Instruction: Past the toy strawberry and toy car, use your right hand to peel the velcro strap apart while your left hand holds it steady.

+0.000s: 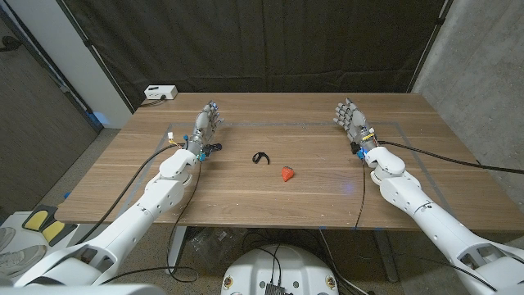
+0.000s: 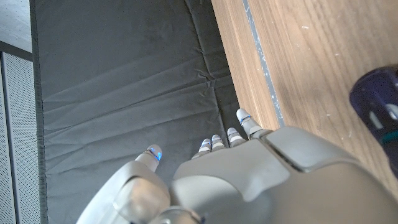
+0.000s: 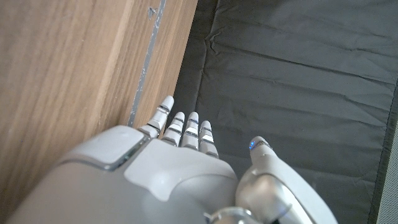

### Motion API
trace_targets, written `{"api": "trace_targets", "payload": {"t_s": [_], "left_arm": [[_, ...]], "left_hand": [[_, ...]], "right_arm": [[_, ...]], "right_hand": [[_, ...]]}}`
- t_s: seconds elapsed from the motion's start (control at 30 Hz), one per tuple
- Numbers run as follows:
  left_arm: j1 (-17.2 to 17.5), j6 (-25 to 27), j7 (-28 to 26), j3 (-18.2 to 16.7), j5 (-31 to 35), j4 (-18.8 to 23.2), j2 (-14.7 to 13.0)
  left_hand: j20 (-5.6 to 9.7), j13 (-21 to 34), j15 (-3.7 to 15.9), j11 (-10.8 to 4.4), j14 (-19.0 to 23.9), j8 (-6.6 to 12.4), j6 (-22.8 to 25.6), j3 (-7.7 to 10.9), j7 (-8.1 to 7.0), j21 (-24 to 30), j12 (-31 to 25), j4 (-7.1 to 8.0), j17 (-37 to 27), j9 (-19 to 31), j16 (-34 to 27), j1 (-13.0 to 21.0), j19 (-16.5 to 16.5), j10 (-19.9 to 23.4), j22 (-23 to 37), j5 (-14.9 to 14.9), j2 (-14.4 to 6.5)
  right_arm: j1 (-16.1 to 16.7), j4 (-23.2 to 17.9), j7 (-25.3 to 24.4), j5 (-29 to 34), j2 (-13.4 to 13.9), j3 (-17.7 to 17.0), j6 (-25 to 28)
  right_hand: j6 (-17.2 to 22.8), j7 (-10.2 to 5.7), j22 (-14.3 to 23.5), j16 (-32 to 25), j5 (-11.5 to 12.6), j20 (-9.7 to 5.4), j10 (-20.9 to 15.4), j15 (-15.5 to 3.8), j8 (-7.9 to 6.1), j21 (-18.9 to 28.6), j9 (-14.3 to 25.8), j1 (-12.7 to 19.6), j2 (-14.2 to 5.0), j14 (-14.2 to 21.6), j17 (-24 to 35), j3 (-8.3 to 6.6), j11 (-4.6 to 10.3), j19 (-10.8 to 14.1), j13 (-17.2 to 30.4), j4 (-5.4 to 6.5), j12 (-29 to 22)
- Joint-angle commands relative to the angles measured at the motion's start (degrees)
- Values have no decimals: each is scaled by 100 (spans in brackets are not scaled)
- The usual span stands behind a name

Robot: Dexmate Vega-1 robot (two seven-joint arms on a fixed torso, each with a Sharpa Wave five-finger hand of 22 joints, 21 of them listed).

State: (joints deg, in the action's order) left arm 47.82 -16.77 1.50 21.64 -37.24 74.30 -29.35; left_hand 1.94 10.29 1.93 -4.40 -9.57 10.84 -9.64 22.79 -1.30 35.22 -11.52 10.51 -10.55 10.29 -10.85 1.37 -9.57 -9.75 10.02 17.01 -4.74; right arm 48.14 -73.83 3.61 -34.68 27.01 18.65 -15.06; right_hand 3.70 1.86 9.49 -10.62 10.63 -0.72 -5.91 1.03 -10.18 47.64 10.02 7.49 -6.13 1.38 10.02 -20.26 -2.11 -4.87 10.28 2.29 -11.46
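Nearest of the loose items, slightly right of centre on the tabletop (image 1: pixel 246 192): one toy strawberry (image 1: pixel 286 174), small, red, lying alone. Just beyond it and a little to the left: one velcro strap (image 1: pixel 261 157), black, curled into a small open loop, lying well apart from both arms. Judged very light and soft, likely to slide or lift off the wood when pulled, so it needs pinning; the hook-and-loop bond should resist, then give suddenly. Best hold, as a judgement: one end of the loop pinched and held down on the left side, the free overlapping tip taken from the right and peeled back along its length; which end is the free tip is too small to tell. Further out, left side: left robot hand (image 1: pixel 208 123), standing on its edge with fingers extended and somewhat apart, holding nothing; a small dark item lies just beside its wrist, unidentifiable. A dark blue rounded object (image 2: pixel 376 102), possibly the toy car, appears blurred in the left wrist view. Further out, right side: right robot hand (image 1: pixel 350 115), fingers pointing forward and apart, empty. At the far-left corner: a white box (image 1: pixel 160 93). Farthest: a black curtain (image 1: pixel 262 45).
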Motion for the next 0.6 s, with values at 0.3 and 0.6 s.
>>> {"api": "trace_targets", "payload": {"t_s": [0.3, 0.6], "left_arm": [[37, -636, -526, 241, 393, -6, -117], [57, -730, -938, 488, 938, 323, -465]], "left_hand": [[-355, 21, -63, -78, 84, 176, -537, -21, -713, -68, -93, -794, 43, 28, -78, 894, 165, 69, 12, -13, 278], [-793, 54, -291, 19, 815, 401, 356, -14, -621, -134, -214, -1198, 1, 52, -165, 1466, 424, 795, 53, -118, 497]], "right_arm": [[175, -22, 598, 909, -823, -1014, 457], [219, -131, 701, 1164, -948, -1197, 552]], "right_hand": [[60, 1, 24, -41, 43, 32, -60, 47, -47, 6, 20, 105, -12, 87, 15, -23, -27, 0, 25, -47, -45], [106, -5, 25, -52, 45, 77, -137, 80, -63, -15, 21, 185, -30, 153, 1, -46, -51, 76, 25, -110, -73]]}}
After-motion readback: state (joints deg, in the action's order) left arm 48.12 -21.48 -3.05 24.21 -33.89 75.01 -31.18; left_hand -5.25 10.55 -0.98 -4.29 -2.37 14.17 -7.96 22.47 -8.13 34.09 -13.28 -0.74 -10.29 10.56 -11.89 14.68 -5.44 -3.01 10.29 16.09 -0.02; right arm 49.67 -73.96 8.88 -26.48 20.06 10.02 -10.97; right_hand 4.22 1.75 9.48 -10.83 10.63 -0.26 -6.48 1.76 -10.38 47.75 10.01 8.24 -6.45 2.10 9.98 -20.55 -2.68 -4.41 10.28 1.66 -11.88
